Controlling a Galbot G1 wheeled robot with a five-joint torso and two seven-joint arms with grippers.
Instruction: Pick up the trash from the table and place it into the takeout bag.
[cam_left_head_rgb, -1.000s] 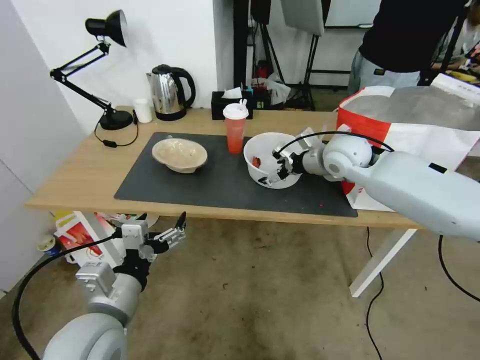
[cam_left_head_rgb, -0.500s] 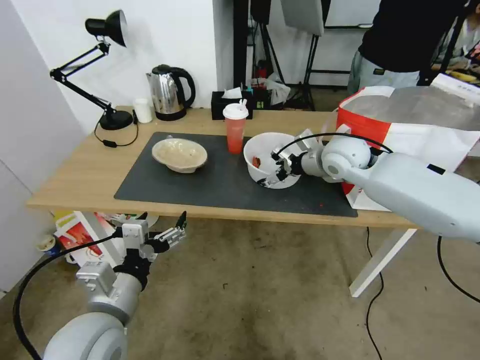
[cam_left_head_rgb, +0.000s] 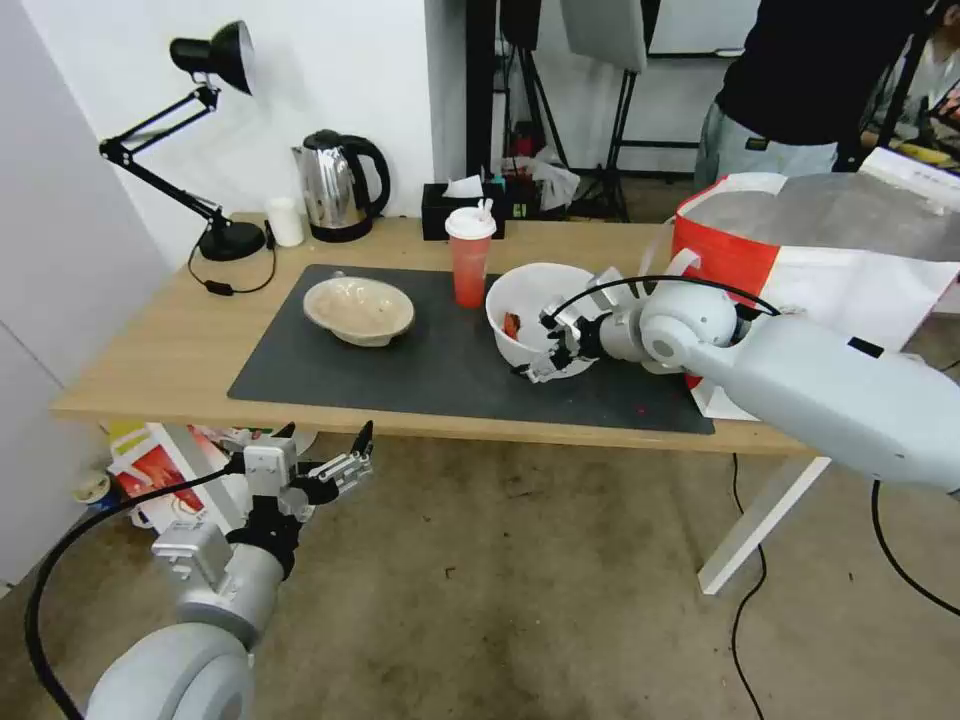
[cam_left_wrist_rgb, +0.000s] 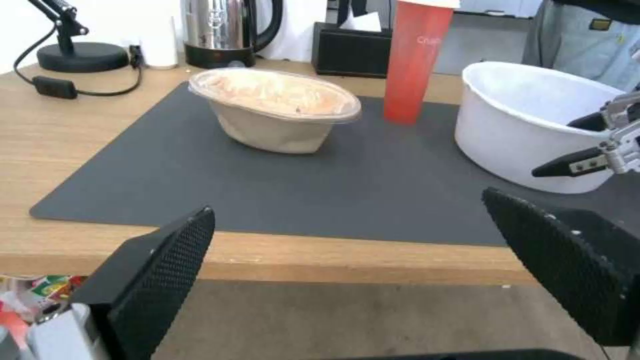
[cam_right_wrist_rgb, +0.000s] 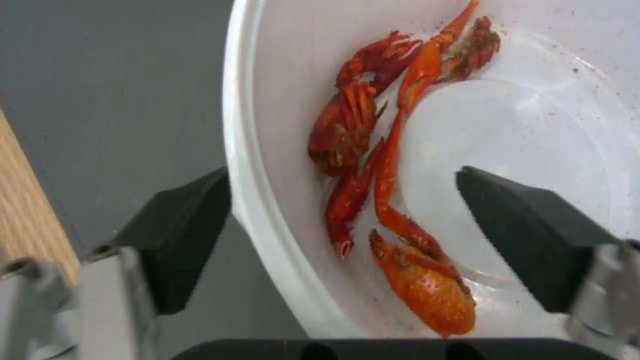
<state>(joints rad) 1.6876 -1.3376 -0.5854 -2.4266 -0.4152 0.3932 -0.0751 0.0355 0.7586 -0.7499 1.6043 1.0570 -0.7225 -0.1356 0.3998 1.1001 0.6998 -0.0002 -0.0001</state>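
Right now the right claw (cam_left_head_rgb: 548, 350) is spread wide and straddles the rim of the large white bowl (cam_left_head_rgb: 535, 313), one finger (cam_right_wrist_rgb: 533, 235) inside over the bowl's floor and the other finger (cam_right_wrist_rgb: 183, 230) outside against the grey mat (cam_left_head_rgb: 400, 365). Nothing is gripped yet; the wall of the bowl runs between the two fingers, closer to the outer one. Inside the bowl, between its wall and the inner finger, lie red crayfish shells (cam_right_wrist_rgb: 380, 165).

Judging by this, the step in hand is the grasp of the first piece of trash. The next move calls for pinching the thin rim squarely, then lifting without tipping the shells out.

Outward from the claw, the takeout bag (cam_left_head_rgb: 800, 240) stands behind the right arm, near the bowl, its foil-lined mouth open upward. On the far side of the bowl from the bag, the red cup (cam_left_head_rgb: 470, 255) with its white lid stands just beside the bowl, and farther that way the shallow beige bowl (cam_left_head_rgb: 359, 309) rests on the mat, well apart from the claw.

Meanwhile the left claw (cam_left_head_rgb: 330, 470) hangs in front of the bench (cam_left_head_rgb: 180, 340), spread and holding nothing, facing the mat.
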